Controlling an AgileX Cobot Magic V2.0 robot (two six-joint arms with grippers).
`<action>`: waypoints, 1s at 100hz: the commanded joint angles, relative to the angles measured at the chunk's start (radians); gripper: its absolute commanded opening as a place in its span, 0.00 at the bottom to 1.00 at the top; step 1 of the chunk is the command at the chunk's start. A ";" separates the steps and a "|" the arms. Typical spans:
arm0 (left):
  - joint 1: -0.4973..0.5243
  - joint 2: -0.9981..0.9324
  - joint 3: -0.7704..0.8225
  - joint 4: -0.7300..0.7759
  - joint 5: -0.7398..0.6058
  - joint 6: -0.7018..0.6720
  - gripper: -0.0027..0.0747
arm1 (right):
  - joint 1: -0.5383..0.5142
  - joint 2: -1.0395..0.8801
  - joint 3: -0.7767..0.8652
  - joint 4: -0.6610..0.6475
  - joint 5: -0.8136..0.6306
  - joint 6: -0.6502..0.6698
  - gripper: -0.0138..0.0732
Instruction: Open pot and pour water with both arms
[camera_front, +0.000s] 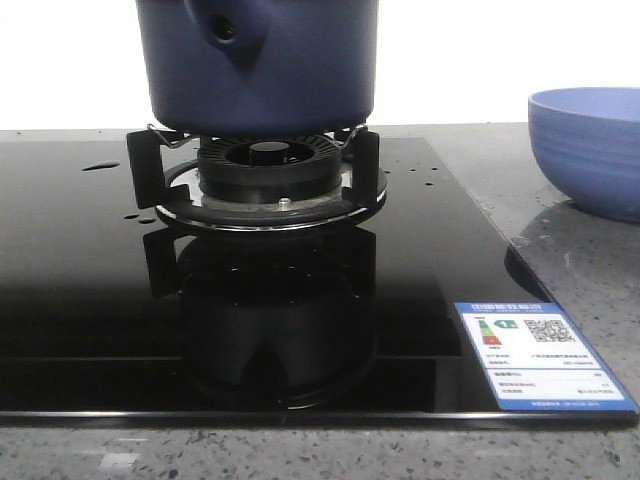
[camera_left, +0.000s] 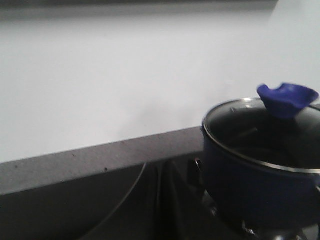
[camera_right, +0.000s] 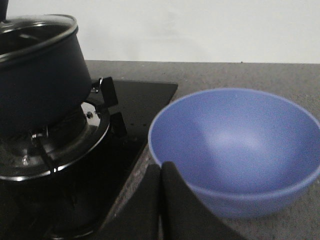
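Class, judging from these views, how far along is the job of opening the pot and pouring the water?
Nothing is done yet. The dark navy-blue pot sits on the burner, its glass lid on. Neither arm holds anything; the right arm's fingers are together near the empty periwinkle-blue round bowl. Lifting the lid and pouring remain.

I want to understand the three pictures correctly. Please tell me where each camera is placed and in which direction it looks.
Front view: low, facing forward over the stove; sees the pot on the burner, water drops, bowl at right; no robot part shows.
Left wrist view: on the left arm, beside the pot; sees its glass lid and the wall.
Right wrist view: on the right arm, facing the bowl; right gripper fingers closed together.
All three share the pot.
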 joint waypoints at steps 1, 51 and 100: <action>-0.010 -0.089 0.076 -0.102 -0.026 0.028 0.01 | 0.003 -0.080 0.049 0.027 -0.076 -0.015 0.09; -0.010 -0.394 0.289 -0.216 -0.027 0.028 0.01 | 0.003 -0.182 0.112 0.036 -0.060 -0.015 0.08; -0.010 -0.394 0.289 -0.216 -0.027 0.028 0.01 | 0.003 -0.182 0.112 0.036 -0.060 -0.015 0.08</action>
